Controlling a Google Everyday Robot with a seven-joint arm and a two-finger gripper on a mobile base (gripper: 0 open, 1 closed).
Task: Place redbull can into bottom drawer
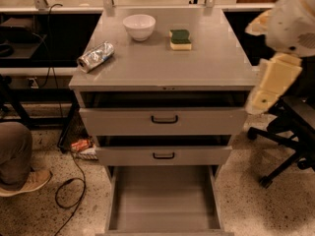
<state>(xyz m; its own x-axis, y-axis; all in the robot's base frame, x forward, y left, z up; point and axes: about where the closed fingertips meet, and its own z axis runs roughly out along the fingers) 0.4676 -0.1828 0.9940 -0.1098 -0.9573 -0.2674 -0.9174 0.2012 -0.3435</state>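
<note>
Bottom drawer (162,203) is nearest, pulled fully out, with its grey floor exposed. Above it, the middle drawer (163,155) and top drawer (163,120) each stand slightly ajar and have black handles. The gripper (269,90) hangs at the end of the cream arm, off the cabinet's right edge and well above the top drawer; whether it is spread or closed cannot be told. Redbull can (96,56) lies on its side on the cabinet top (162,68), front left. Farther back are the white bowl (139,26) and, to its right, the green-and-yellow sponge (180,39).
</note>
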